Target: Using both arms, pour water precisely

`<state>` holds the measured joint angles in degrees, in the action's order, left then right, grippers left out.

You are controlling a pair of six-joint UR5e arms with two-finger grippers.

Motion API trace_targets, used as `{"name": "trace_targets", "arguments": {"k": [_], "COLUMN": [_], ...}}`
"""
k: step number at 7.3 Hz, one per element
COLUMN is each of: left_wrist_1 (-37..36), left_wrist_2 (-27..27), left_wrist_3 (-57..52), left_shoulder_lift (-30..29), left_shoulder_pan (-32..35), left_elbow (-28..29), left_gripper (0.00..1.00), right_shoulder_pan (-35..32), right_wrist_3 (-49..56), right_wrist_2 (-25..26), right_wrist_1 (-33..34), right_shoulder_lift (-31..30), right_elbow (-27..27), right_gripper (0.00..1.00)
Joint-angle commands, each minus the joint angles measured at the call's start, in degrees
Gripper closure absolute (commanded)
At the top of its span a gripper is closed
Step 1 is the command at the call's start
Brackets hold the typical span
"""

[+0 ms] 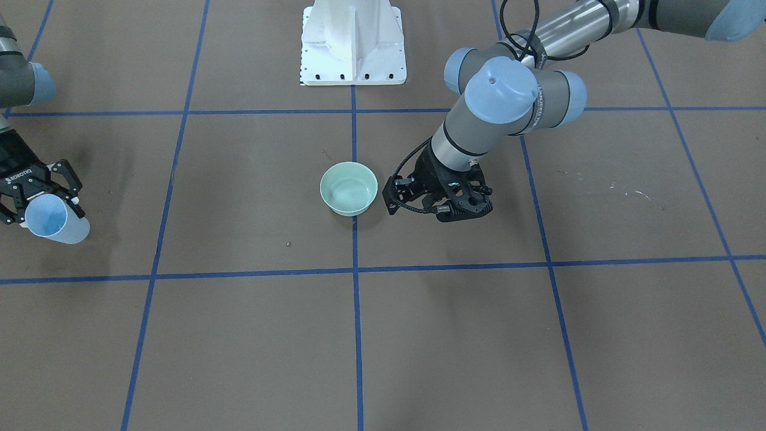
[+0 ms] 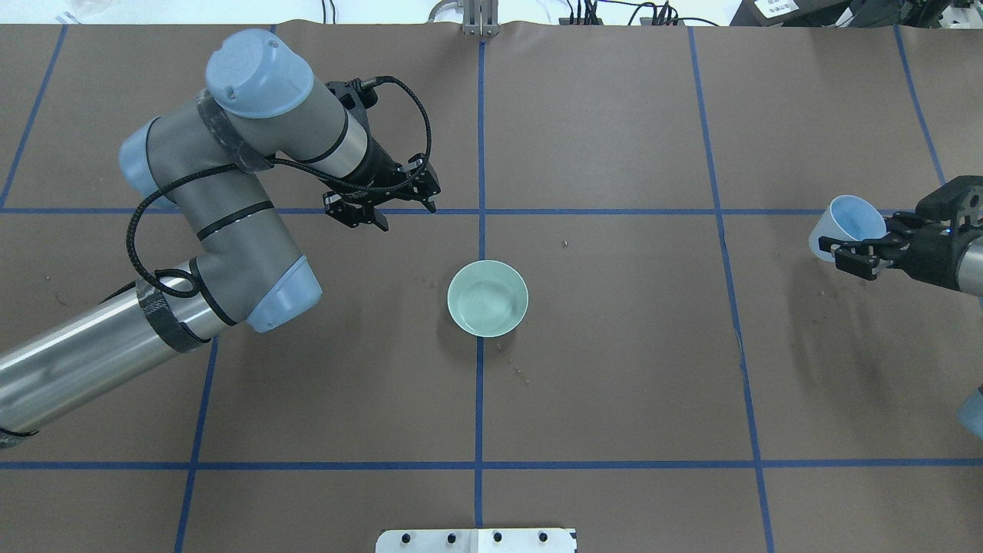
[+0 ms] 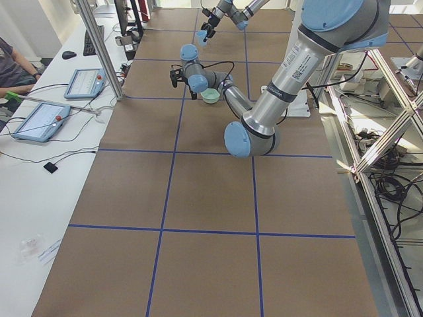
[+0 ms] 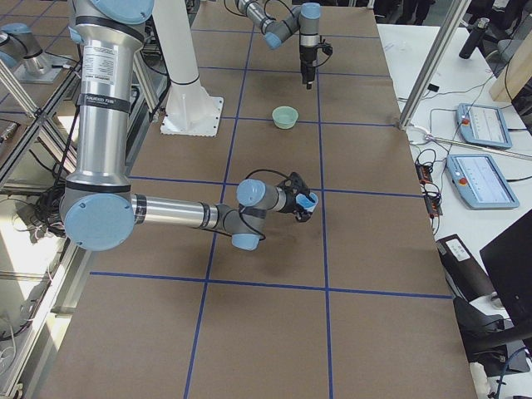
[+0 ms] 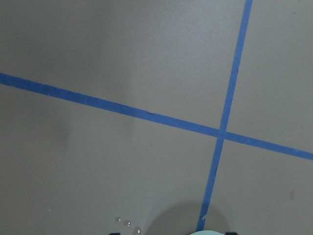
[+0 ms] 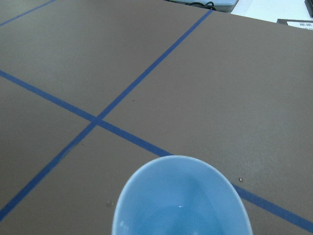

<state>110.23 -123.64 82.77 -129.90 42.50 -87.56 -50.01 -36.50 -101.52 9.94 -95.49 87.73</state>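
A mint-green bowl [image 1: 349, 188] [image 2: 488, 298] stands upright at the table's middle, with faint glossy swirls inside that may be water. My left gripper [image 2: 407, 217] [image 1: 458, 209] hovers beside the bowl on the far side, pointing down, open and holding nothing. In the left wrist view only the bowl's rim [image 5: 210, 233] and a few drops of water [image 5: 128, 223] show at the bottom edge. At the table's right end my right gripper [image 2: 845, 250] [image 1: 42, 206] is shut on a light-blue cup [image 2: 851, 219] [image 6: 181, 200], tilted, its mouth open to the camera; a tiny glint shows inside.
The brown table cover carries a grid of blue tape lines [image 2: 480, 384]. The white bolted pedestal [image 1: 353, 42] stands in front of the bowl. A side desk with tablets [image 3: 39, 120] and a seated person [image 3: 10, 63] runs along the table's far edge.
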Motion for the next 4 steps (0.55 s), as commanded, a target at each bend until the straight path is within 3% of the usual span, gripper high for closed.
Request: {"name": "trace_targets", "arguments": {"k": [1, 4], "left_wrist_1": [0.1, 0.1], "left_wrist_2": [-2.6, -8.0], "left_wrist_3": [-2.2, -10.9], "left_shoulder_lift": [1.2, 8.6], "left_shoulder_pan": [2.7, 7.8], "left_elbow": [-0.2, -3.7], "left_gripper": [0.21, 0.19], "right_shoulder_pan": [0.7, 7.3], "right_wrist_3": [-0.1, -0.1], "right_wrist_2": [0.1, 2.8], "right_wrist_1": [19.9, 36.1], "right_shoulder_lift": [6.8, 16.4], "right_elbow": [10.1, 13.2], "right_gripper": [1.0, 1.0]}}
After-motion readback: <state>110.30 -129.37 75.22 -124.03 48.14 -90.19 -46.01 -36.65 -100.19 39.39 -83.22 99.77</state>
